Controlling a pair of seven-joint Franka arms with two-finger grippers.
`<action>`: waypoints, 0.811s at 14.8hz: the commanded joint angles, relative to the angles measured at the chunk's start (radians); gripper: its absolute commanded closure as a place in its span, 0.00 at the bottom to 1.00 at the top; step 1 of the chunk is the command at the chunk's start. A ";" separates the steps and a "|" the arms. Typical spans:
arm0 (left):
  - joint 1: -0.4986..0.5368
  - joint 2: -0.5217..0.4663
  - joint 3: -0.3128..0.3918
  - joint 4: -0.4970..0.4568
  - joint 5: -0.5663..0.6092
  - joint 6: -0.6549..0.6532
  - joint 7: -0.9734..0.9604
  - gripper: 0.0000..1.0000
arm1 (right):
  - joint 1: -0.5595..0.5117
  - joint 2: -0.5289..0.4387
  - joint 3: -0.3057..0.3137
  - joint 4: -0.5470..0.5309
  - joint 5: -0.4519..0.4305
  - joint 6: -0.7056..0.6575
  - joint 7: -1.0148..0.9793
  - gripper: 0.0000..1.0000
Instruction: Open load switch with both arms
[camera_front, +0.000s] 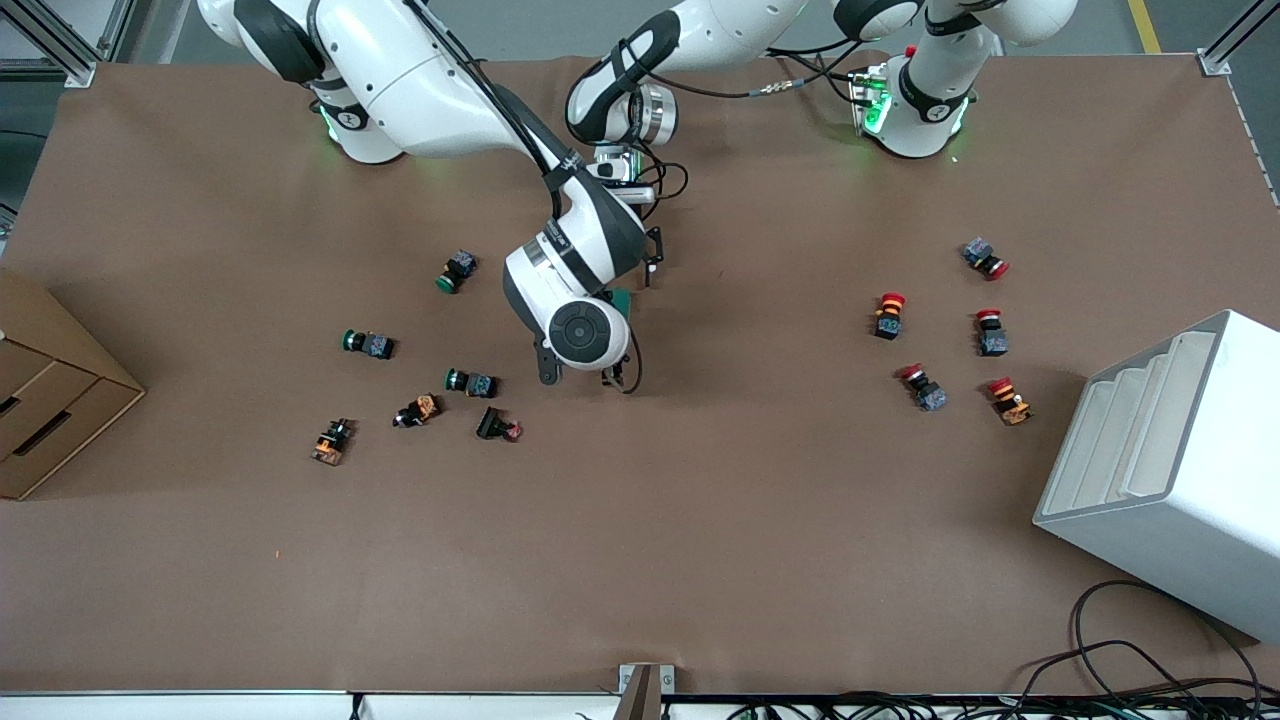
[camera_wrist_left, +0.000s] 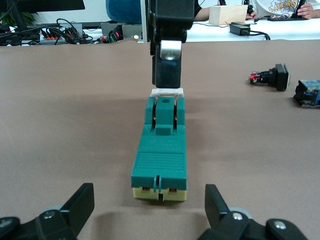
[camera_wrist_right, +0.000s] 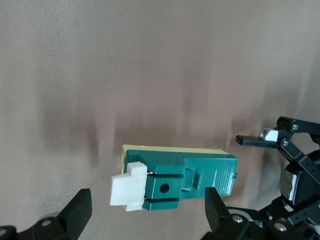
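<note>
Left wrist view: load switch (camera_wrist_left: 160, 160) lies flat mid-table, left gripper (camera_wrist_left: 150, 212) spread open around its tan end. Right gripper (camera_wrist_right: 147, 212) hangs open over the white tab (camera_wrist_right: 127, 192). Best: left clamps body squarely, right then pulls tab straight.

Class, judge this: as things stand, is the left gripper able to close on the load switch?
Probably yes: the left gripper is open, its fingers flanking the load switch, with only the right gripper over the white-tab end.
</note>
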 joint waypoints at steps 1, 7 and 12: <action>-0.010 0.023 0.000 0.017 0.018 -0.028 -0.005 0.02 | 0.001 0.010 0.004 0.016 0.026 -0.015 0.014 0.00; -0.013 0.020 -0.002 0.019 0.018 -0.028 -0.016 0.02 | 0.001 0.025 0.002 0.012 0.015 -0.015 -0.003 0.00; -0.019 0.020 -0.003 0.017 0.018 -0.028 -0.023 0.02 | 0.014 0.024 0.004 0.019 0.015 -0.116 -0.006 0.00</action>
